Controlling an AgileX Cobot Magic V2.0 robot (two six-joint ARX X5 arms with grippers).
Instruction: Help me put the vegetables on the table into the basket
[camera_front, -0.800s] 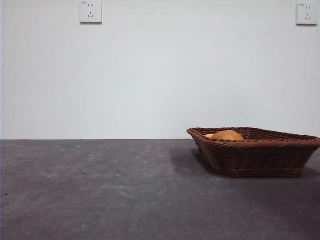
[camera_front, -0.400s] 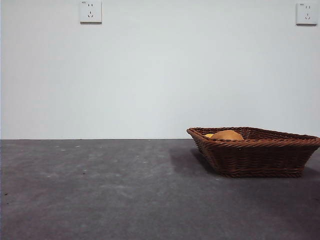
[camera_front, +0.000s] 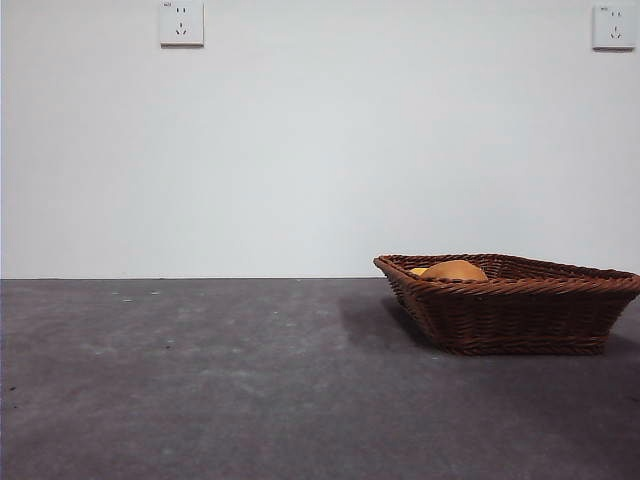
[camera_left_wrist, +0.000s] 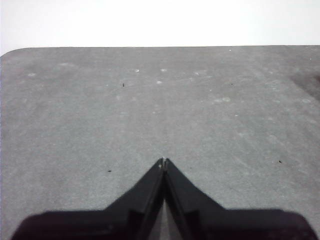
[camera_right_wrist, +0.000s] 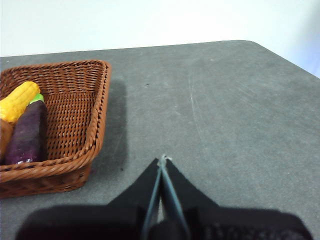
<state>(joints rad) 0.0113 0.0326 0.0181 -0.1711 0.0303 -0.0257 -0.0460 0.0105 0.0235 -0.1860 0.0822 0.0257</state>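
Wicker basket (camera_right_wrist: 60, 130) already cradles our firm, smooth eggplant (camera_right_wrist: 27, 135), best gripped midway, while both our left hand (camera_left_wrist: 163, 161) and right hand (camera_right_wrist: 162, 158) rest pressed together, empty.

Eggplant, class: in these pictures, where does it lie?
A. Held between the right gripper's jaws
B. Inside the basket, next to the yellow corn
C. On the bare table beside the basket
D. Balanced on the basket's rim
B: the right wrist view shows the eggplant lying inside the basket, beside the yellow corn.
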